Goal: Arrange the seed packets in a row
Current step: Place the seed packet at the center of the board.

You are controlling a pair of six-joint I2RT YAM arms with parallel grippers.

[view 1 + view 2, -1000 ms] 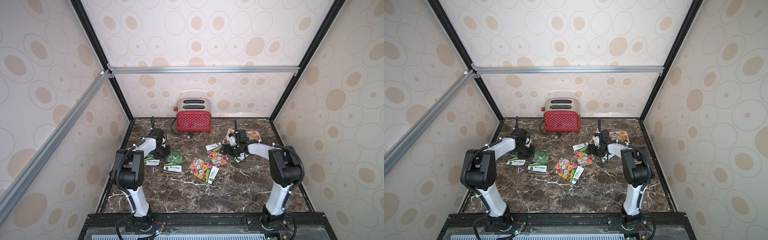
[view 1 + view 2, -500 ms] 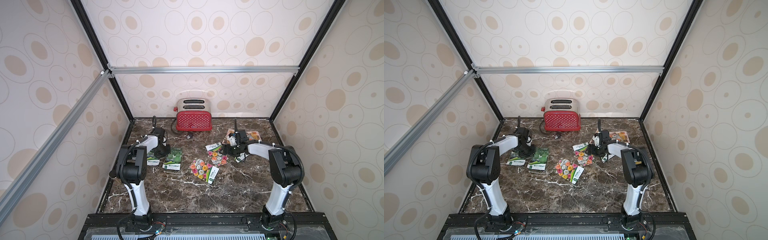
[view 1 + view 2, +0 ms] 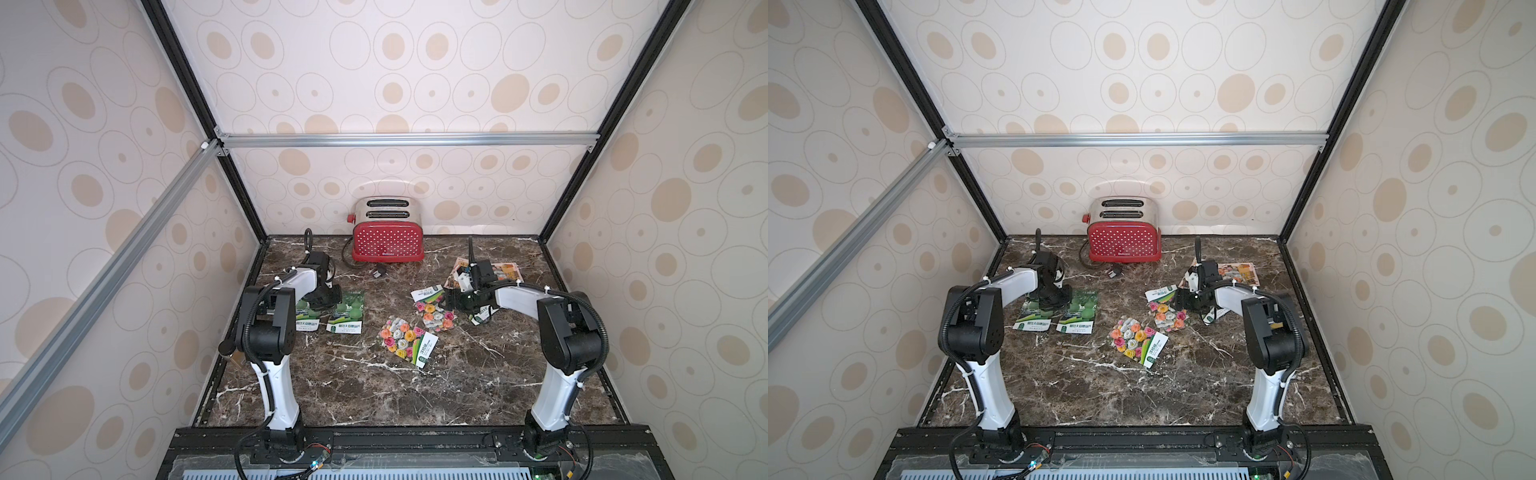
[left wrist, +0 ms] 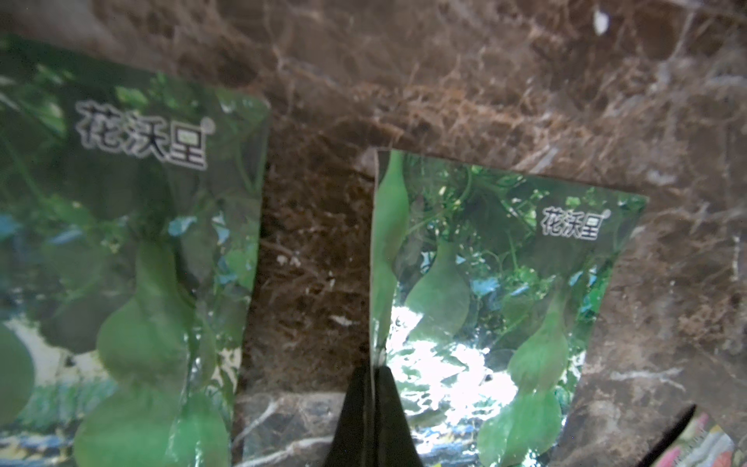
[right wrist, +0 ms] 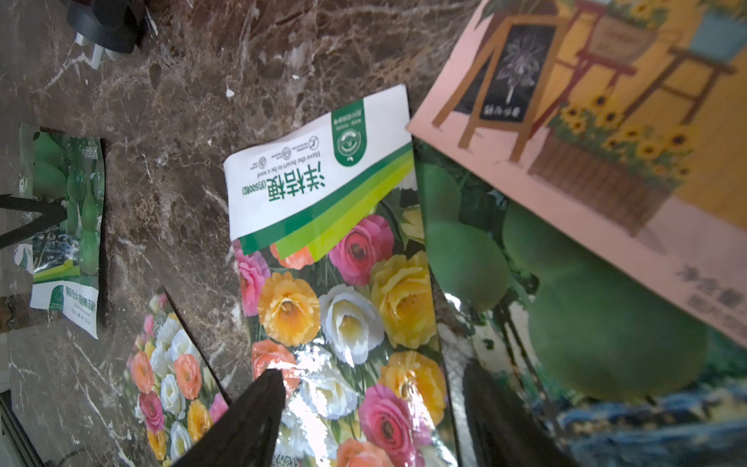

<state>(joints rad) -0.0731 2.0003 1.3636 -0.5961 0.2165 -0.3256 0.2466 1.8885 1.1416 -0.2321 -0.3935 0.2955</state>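
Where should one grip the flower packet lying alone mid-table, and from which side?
Likely its white label end, from above: the flower packet lies flat and alone, with bare table round that end.

Seed packets [image 5: 343, 283] glossy film; tabletop [image 3: 374, 382] polished brown marble; toaster [image 3: 388, 232] shiny metal top.

Seed packets, counted by print:
- Green gourd: three. first gourd packet [image 4: 497, 291] at tips of left pincer [image 3: 328, 297]. second gourd packet [image 4: 121, 263] just beside same pincer. third gourd packet [image 5: 586, 315] under right pincer [image 5: 372, 372], partly covered.
- Flower: two. near flower packet [image 5: 343, 303] beneath right pincer. far flower packet [image 3: 409, 340] apart from it, toward robot base.
- Shop print: at least one, shop packet [image 3: 505, 272] just beyond right pincer. Second in stack: cannot tell.

Toaster [image 3: 387, 241]: one. Plug [image 3: 379, 273]: one. Arms: two. Pincers: two. Bench [image 3: 374, 386]: one.
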